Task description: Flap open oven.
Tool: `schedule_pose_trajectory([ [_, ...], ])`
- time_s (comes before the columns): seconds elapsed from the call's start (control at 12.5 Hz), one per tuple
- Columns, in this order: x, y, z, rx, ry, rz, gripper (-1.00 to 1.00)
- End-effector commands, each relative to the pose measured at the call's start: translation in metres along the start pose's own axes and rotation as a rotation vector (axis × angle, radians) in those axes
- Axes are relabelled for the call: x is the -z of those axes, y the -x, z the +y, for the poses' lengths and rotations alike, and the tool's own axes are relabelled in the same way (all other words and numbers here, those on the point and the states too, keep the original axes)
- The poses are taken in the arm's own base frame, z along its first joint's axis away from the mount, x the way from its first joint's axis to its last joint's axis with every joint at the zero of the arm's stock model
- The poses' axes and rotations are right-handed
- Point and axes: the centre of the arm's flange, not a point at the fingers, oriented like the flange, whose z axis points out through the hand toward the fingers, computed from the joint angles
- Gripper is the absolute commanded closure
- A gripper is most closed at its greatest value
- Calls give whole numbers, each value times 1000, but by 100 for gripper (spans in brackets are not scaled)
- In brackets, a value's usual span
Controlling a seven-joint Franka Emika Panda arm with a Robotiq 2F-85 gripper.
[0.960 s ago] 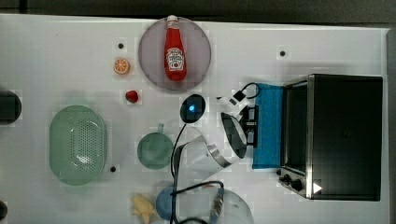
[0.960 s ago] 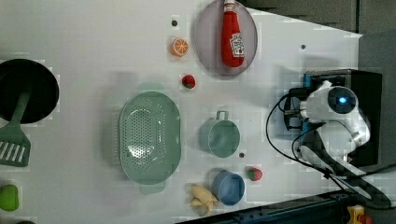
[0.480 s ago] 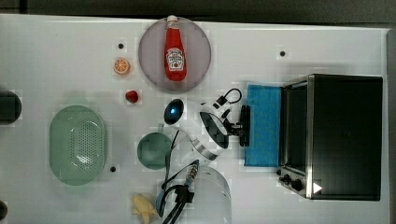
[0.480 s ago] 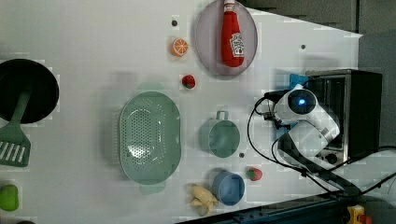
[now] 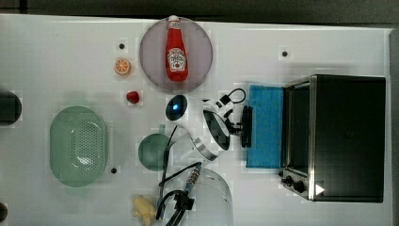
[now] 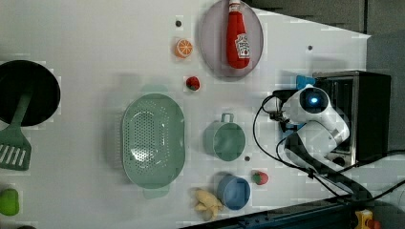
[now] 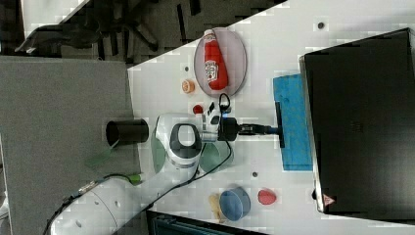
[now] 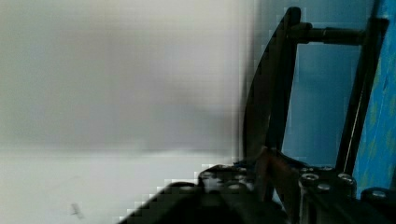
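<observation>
The tool (image 5: 241, 126) reaches steeply down toward the oven (image 5: 346, 137) and is pinched on the dark bar handle (image 5: 246, 127) of the door (image 5: 266, 126), its fingers (image 8: 266, 179) set either side of the bar in the wrist view. The blue door lies folded down flat on the worktop (image 5: 56, 56), stretching from the oven's front toward the top view's left, with the handle along its far edge. The oven itself stands at the top view's right, black on top with a silver frame and black knobs (image 5: 292, 181) near its lower front corner. The white arm (image 5: 207, 136) runs back from the tool toward the top view's lower middle, cables looping beside it. Just behind the arm sits a green cup (image 5: 154, 151); farther to the top view's left lies a green colander (image 5: 78, 146). A ketchup bottle (image 5: 176, 49) rests on a grey plate (image 5: 197, 66) toward the top view's upper middle, with an orange slice (image 5: 123, 67) and a small red fruit (image 5: 132, 97) nearby. In the left view a blue bowl (image 6: 234, 192) sits near the worktop's lower edge.
</observation>
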Motion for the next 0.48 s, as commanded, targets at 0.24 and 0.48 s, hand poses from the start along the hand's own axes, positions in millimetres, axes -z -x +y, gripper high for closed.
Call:
schedule_pose_trajectory([
  [0.24,130,-28,49,-404,-299,103,65],
  [0.48,178,-25,101,-606,-467,86,65],
])
